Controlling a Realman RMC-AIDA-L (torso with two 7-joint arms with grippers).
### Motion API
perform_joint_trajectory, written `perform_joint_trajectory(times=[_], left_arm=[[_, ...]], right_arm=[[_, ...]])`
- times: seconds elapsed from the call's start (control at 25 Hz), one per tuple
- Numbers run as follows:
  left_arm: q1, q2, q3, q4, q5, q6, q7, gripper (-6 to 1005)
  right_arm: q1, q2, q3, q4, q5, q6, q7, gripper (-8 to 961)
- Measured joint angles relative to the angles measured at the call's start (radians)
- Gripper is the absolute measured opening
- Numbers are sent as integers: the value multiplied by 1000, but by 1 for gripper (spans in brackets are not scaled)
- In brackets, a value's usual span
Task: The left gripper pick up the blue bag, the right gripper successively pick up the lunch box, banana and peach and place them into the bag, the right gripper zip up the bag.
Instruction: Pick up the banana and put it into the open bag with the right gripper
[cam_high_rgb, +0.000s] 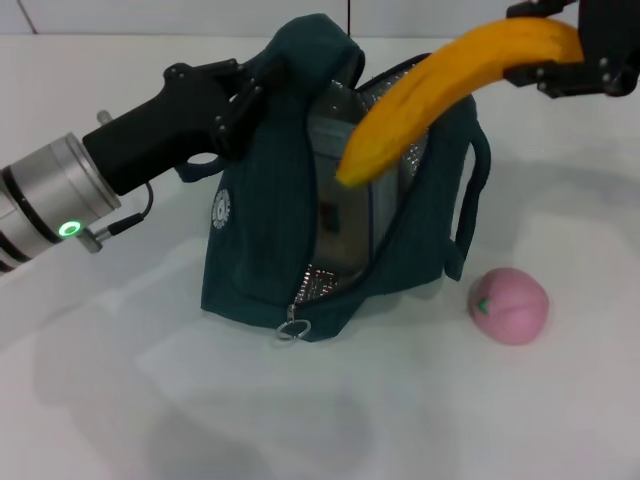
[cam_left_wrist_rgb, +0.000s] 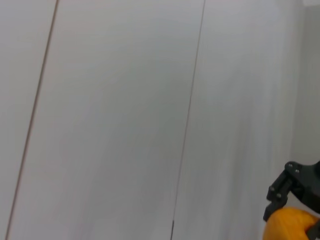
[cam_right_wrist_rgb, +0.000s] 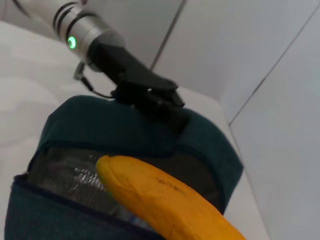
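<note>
You're over a plain white table (cam_high_rgb: 300, 420) with pale panelled walls (cam_left_wrist_rgb: 125, 100) behind. The fabric bag (cam_high_rgb: 250, 250) shows a small round white logo (cam_high_rgb: 221, 209), unreadable, and foil lining. The left gripper (cam_high_rgb: 243, 103) clamps its top edge. The right gripper (cam_high_rgb: 560, 45) grips the smooth banana (cam_high_rgb: 440, 85), tip at the opening. The lunch box (cam_high_rgb: 340, 215) stands inside; the peach (cam_high_rgb: 510, 305) lies beside the bag.

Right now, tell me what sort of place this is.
Probably a robot test bench, not a kitchen: a bare white table, plain pale panel walls, and staged props only, a blue bag, a banana and a peach.
</note>
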Motion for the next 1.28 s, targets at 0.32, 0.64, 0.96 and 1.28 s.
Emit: perform_joint_trajectory(times=[0.32, 0.64, 0.96, 1.28], left_arm=[[-6, -7, 0, 0, 1, 0, 8, 41], [-6, -18, -2, 7, 0, 0, 23, 42], [-2, -28, -16, 9, -1, -7, 27, 42], [0, -29, -16, 9, -2, -11, 27, 42]], right_arm=[[131, 26, -112, 26, -133, -3, 11, 545], [250, 48, -342, 96, -213, 92, 77, 556], [251, 51, -494, 106, -246, 219, 174, 567], [198, 53, -506, 91, -239, 242, 175, 578]])
